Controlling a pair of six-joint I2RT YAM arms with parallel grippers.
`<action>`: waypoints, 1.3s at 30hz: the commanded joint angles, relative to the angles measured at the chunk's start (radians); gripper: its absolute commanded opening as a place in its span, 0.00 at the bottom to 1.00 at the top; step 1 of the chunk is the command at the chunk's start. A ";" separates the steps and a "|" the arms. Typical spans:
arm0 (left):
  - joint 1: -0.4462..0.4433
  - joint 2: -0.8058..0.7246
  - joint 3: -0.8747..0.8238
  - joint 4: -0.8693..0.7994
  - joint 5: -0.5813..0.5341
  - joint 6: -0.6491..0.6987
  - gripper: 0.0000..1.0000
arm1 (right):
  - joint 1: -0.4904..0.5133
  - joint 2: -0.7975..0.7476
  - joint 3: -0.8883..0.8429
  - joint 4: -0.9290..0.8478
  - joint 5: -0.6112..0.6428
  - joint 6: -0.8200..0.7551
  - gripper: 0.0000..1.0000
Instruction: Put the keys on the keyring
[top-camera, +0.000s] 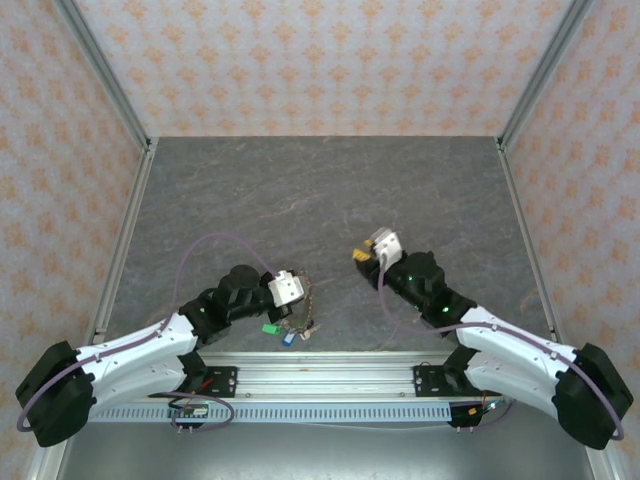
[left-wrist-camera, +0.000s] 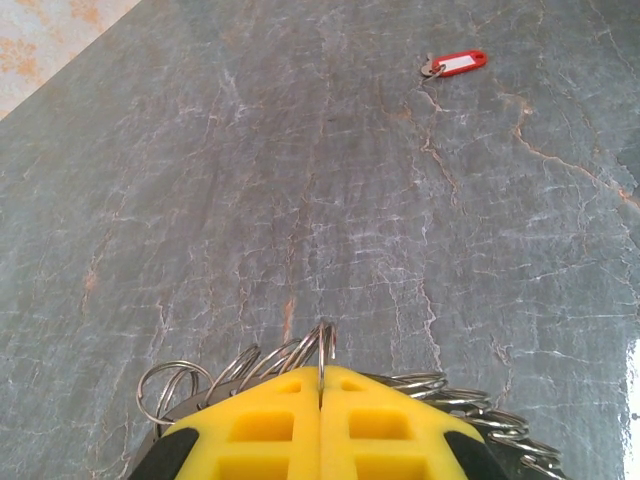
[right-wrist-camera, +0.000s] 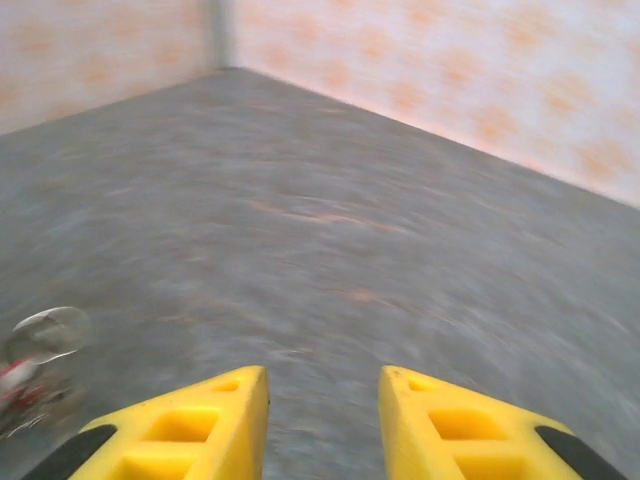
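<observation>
Red plastic key tag (left-wrist-camera: 455, 64), white label insert too small to read, flat on veined grey stone-look tabletop (left-wrist-camera: 200, 200), 1 o'clock of left gripper (left-wrist-camera: 321, 376); that one, yellow waffle-cut plastic, pressed together, pinching thin steel wire keyring (left-wrist-camera: 326, 340). Right gripper (right-wrist-camera: 322, 378) spread, blurred

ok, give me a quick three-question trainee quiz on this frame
1. True or false: the left hand is shut on the thin grey metal wire keyring.
2. The small key with a red plastic tag lies: A) loose on the grey stone-patterned table, apart from the left hand; B) clamped in the left hand; C) threaded on the keyring.
3. Fill in: the right hand's jaws stand ____.
Key: 1 true; 2 A; 3 open, nothing between them.
</observation>
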 joint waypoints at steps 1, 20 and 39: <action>-0.002 -0.011 -0.002 0.025 -0.026 -0.030 0.00 | -0.111 0.005 0.049 -0.245 0.239 0.385 0.34; -0.001 -0.107 -0.016 -0.041 -0.082 -0.116 0.00 | -0.558 0.103 0.013 -0.652 0.080 0.841 0.33; -0.001 -0.177 -0.041 -0.060 -0.094 -0.118 0.00 | -0.451 0.437 0.188 -0.662 -0.168 0.857 0.13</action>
